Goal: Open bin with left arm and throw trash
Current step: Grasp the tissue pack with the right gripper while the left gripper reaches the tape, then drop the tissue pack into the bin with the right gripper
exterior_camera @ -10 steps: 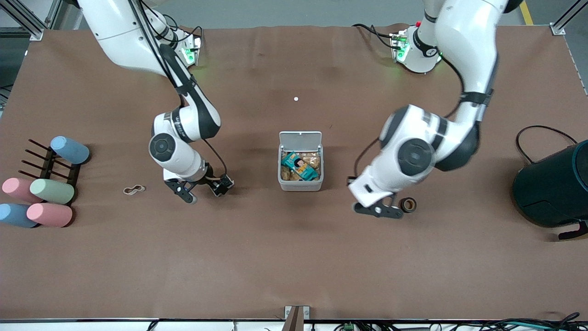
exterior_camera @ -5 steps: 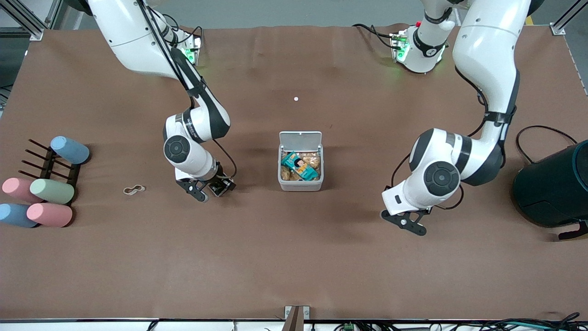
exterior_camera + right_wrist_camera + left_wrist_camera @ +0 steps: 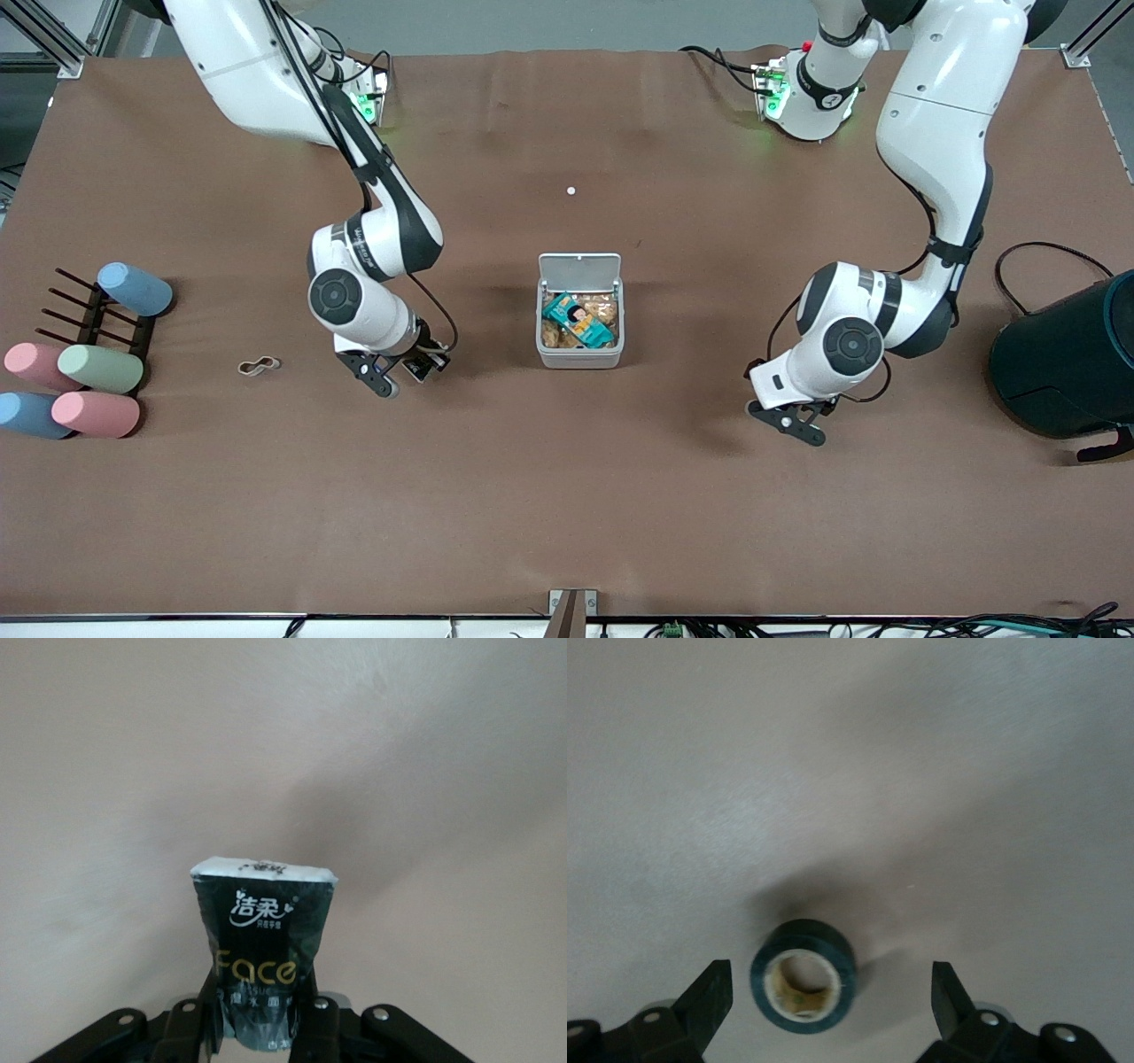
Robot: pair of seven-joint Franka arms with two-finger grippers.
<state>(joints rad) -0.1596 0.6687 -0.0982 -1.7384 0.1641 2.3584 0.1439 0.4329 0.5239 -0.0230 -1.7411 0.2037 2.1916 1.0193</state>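
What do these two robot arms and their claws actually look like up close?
Both arms, the left arm and the right arm, are glossy white tubes with black joint bands, round grey joint caps and thin black cables. The left gripper and right gripper are black two-finger claws. Green lights glow at the bases.

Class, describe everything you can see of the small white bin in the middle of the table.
The bin is a small white square box with rounded corners, plastic by its look. Its flat hinged lid stands open on the edge toward the robots' bases. Inside lie a teal snack packet and brownish wrappers. It sits on the brown table between both arms; neither gripper touches it.
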